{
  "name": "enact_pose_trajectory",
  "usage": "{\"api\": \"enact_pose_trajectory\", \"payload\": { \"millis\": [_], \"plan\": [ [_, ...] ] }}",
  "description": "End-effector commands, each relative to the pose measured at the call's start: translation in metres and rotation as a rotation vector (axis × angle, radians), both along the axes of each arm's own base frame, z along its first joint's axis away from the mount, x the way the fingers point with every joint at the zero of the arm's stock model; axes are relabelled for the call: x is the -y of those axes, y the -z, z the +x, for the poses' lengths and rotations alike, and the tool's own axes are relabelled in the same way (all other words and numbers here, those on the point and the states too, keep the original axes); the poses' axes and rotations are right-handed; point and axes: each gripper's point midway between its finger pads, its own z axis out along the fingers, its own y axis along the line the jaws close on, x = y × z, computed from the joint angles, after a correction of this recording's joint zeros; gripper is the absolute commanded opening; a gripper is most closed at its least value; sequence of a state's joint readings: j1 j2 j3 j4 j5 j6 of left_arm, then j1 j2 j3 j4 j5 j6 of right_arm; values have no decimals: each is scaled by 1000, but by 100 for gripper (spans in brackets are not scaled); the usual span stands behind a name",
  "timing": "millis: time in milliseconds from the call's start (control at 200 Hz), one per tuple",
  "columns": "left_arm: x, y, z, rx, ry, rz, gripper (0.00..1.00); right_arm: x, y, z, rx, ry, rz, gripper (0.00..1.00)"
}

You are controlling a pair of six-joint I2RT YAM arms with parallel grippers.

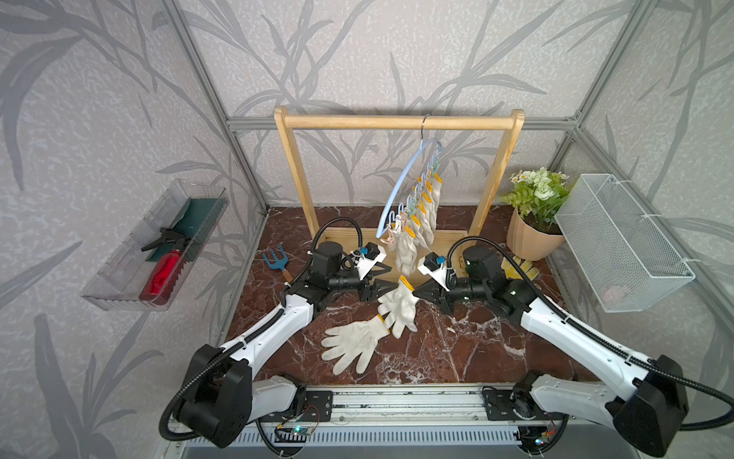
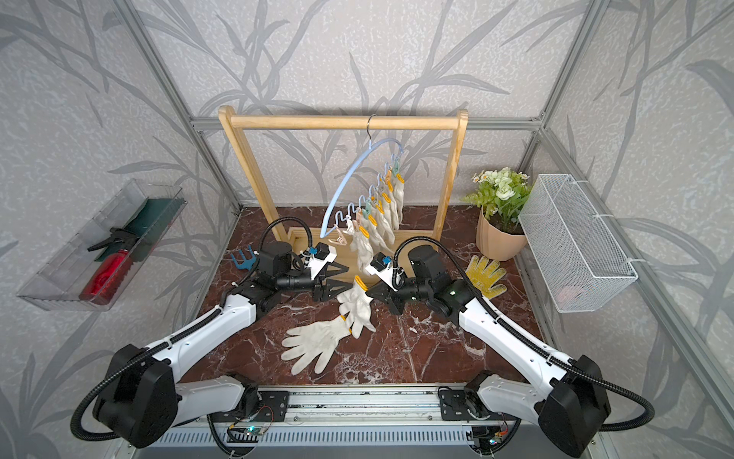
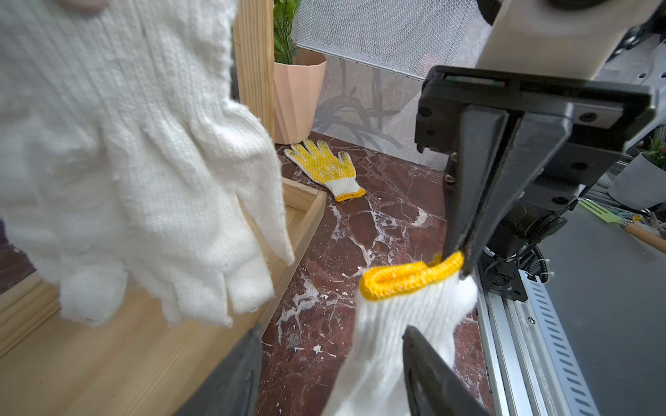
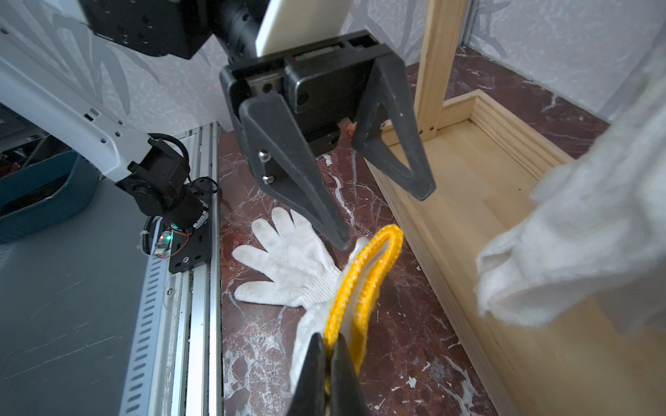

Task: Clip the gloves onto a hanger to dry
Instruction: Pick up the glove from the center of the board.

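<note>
The left arm [image 1: 274, 334] and the right arm [image 1: 576, 337] are both stretching forward and angling inward. Their wrists are lying roughly level, so the two end effectors are pointing at each other nearly tip to tip in the middle. The left end effector [image 1: 392, 277] is standing with its jaws well parted, one finger above the other in both top views. Its own wrist view is showing a glove [image 1: 399, 306] between those fingers. The right end effector [image 1: 414, 292] is pinching the yellow edge of that glove's cuff, its jaws pressed tight together.
</note>
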State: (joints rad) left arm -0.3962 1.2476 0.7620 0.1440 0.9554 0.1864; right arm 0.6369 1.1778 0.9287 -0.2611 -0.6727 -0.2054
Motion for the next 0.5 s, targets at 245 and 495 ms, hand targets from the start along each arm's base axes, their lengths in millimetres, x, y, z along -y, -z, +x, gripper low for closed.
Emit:
{"api": "enact_pose_trajectory", "payload": {
  "millis": [245, 495],
  "plan": [
    [9, -27, -35, -2, 244, -74, 60, -14, -19, -4, 22, -114, 22, 0],
    [11, -28, -39, -13, 280, -91, 47, -20, -22, 5, 49, -112, 29, 0]
  ]
}}
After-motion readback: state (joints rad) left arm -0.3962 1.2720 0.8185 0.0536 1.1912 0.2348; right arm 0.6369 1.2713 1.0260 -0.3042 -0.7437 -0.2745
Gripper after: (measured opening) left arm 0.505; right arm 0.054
